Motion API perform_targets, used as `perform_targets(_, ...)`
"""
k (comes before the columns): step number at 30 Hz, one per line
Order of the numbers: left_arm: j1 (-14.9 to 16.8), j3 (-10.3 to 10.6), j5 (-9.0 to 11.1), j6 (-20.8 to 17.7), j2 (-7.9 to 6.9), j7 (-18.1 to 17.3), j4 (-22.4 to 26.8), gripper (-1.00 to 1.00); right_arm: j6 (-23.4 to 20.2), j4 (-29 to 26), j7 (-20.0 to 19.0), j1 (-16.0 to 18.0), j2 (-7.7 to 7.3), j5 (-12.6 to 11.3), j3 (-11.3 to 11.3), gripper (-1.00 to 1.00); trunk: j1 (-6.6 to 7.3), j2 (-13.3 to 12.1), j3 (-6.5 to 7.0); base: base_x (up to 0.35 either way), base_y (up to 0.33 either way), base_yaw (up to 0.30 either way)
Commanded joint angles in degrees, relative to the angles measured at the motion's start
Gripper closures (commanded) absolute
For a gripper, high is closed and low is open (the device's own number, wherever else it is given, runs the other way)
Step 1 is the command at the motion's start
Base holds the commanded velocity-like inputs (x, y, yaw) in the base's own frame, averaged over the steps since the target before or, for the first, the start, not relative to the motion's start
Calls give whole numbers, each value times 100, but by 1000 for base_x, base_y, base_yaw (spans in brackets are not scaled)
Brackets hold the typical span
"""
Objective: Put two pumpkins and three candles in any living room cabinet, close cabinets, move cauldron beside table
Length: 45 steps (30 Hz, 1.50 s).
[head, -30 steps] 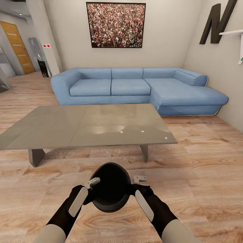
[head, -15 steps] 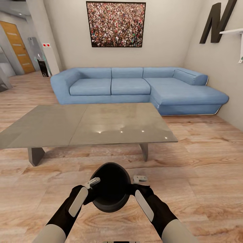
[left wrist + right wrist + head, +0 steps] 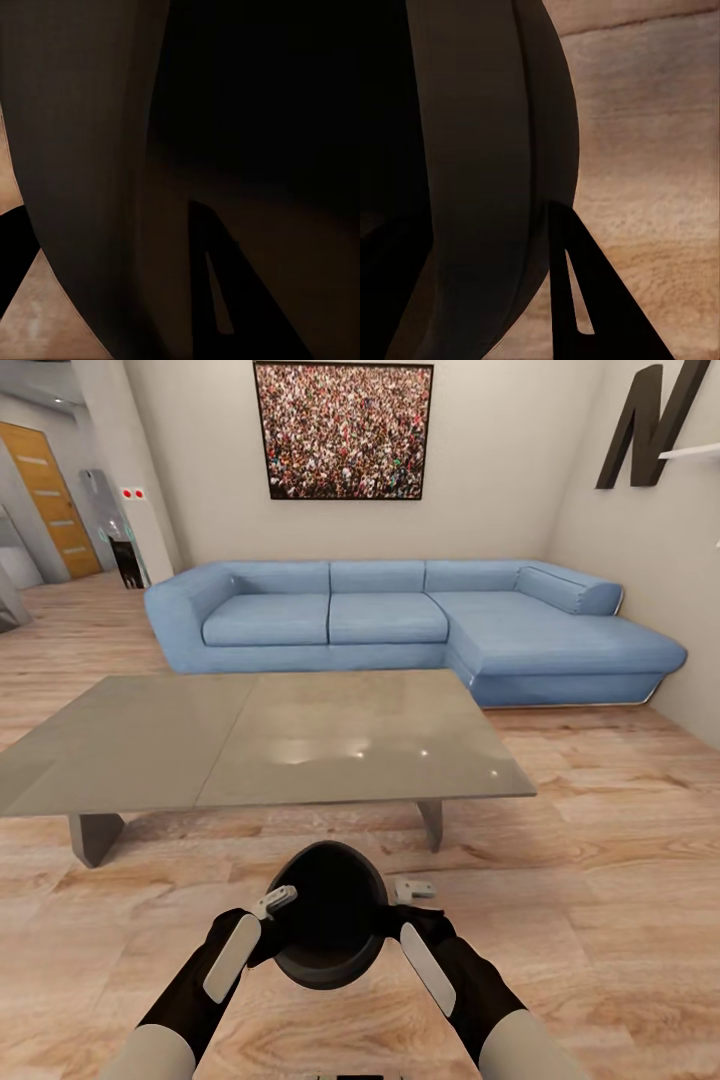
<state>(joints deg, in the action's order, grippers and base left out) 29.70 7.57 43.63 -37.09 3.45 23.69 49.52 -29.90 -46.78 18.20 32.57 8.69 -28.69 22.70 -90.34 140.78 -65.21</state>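
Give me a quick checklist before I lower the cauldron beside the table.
1. Cauldron held between left claw and right claw: ok, one on each side of its rim.
2. Grip firmness: cannot tell; wrist views show dark cauldron wall up close.
3. Table ahead: ok, its near edge lies just beyond the cauldron.
4. Floor between cauldron and table bare: ok.
5. Cauldron upright: ok, opening faces up.
6. Close enough to count as next to the table: cannot tell.

Table's (image 3: 300,735) left end hidden.
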Motion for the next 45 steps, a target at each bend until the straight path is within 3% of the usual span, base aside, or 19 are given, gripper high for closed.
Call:
perform_targets(1, 1, 61, -67, -193, -154, 83, 5, 100, 28, -217, -106, 8, -8, -234, 59, 100, 0, 2, -5, 178, 0, 0)
perform_targets(17, 1, 61, -66, -193, -160, 83, 5, 100, 28, -217, -106, 8, -8, -234, 59, 100, 0, 2, -5, 152, 0, 0)
perform_targets(29, 1, 61, -68, -193, -164, 83, 5, 100, 26, -217, -107, 7, -8, -234, 59, 100, 0, 2, -5, 9, 0, 0)
perform_targets(35, 1, 61, -70, -193, -164, 83, 5, 100, 28, -217, -108, 9, -8, -234, 59, 100, -132, 243, -112, 0, 0, 0)
perform_targets(45, 1, 61, -65, -193, -163, 83, 5, 100, 26, -217, -106, 9, -8, -234, 59, 100, -159, 259, -334, 0, 0, 0)
